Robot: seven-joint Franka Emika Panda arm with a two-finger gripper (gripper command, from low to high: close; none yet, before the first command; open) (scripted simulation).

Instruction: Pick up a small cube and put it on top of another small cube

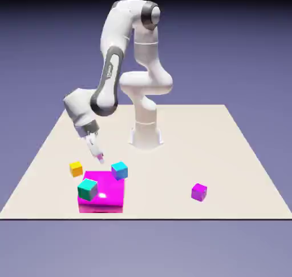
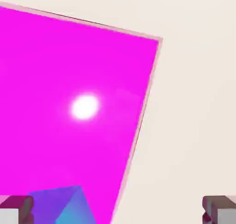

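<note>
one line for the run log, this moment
gripper: open, empty | orange cube: on table | blue cube: by magenta block | stacking: not done

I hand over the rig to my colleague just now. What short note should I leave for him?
Gripper: open, empty, above the table.
Cubes, exterior view: orange-yellow left of the magenta box; blue at its far right corner; teal at its left side; purple far right.
Done: no small cube stacked on another.
Left: grasp, lift, place, release.
</note>
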